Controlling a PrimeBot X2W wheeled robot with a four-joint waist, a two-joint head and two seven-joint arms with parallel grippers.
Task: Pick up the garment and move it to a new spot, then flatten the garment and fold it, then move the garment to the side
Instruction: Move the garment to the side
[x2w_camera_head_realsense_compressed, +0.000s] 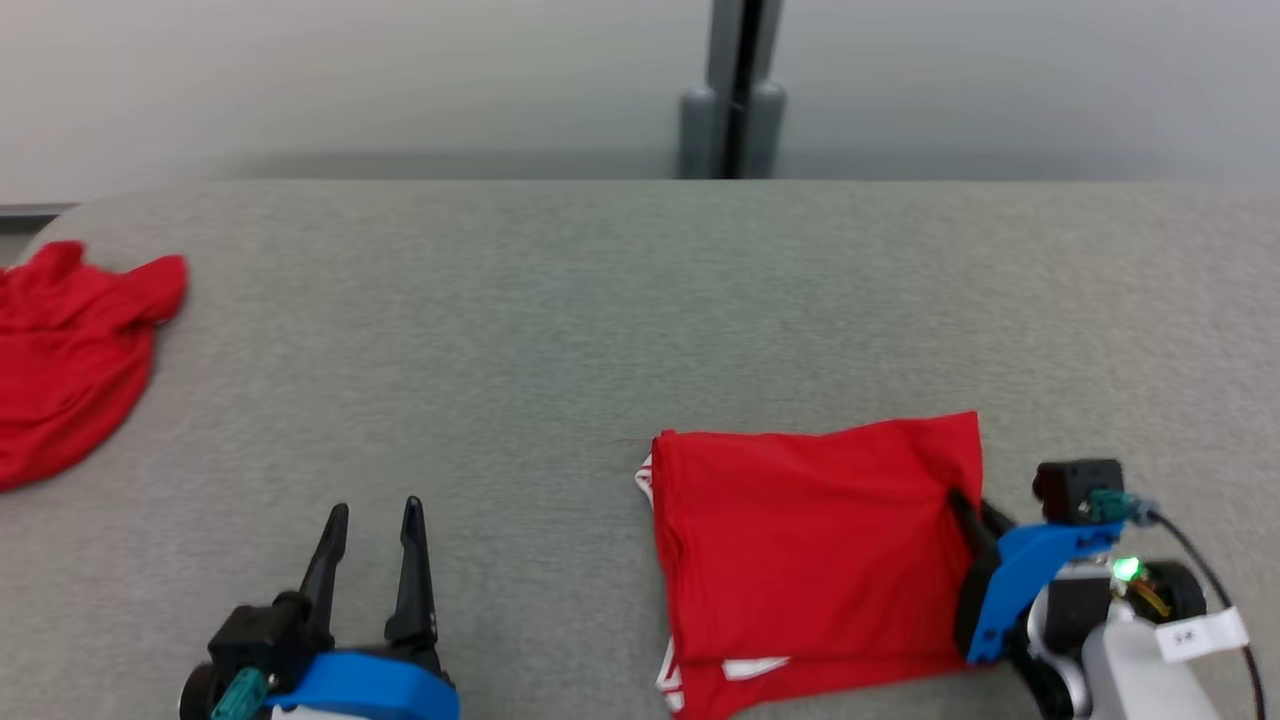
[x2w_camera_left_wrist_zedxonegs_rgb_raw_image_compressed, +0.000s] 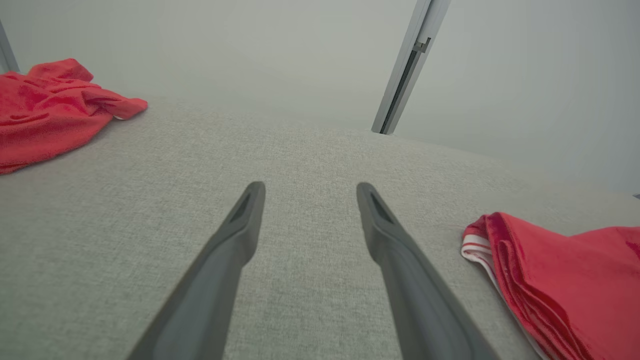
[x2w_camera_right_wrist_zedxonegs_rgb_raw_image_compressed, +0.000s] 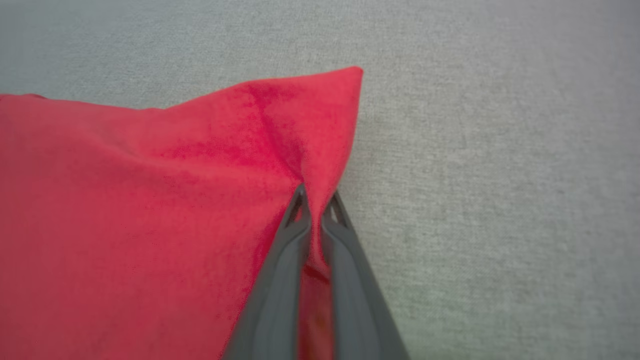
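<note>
Head view: folded garment (x2w_camera_head_realsense_compressed: 815, 550) lies red and roughly square on the grey table (x2w_camera_head_realsense_compressed: 600, 300), directly to the left of the right gripper (x2w_camera_head_realsense_compressed: 963, 505). That gripper's dark fingers reach in at the cloth's right edge, about midway along it. White trim (x2w_camera_head_realsense_compressed: 646, 478) peeks out on the side of the garment away from that gripper. The left gripper (x2w_camera_head_realsense_compressed: 376, 512) sits well apart from the garment, off its left side, fingers spread with bare table between them — holding nothing. Far off to that gripper's left, at the table's edge, lies a crumpled red cloth (x2w_camera_head_realsense_compressed: 70, 370). A grey post (x2w_camera_head_realsense_compressed: 735, 90) stands behind the table.

Left wrist view: the two fingers stand wide apart over bare table. The folded garment shows to their right, with its stacked layers and white trim facing them. The crumpled red cloth lies ahead and to their left.

Right wrist view: the fingers are pressed together on a fold of the garment's edge — red fabric is pinched between them and puckers at the tips. The garment's corner points ahead of the tips, the rest spreads off to their left, and bare table lies to their right.
</note>
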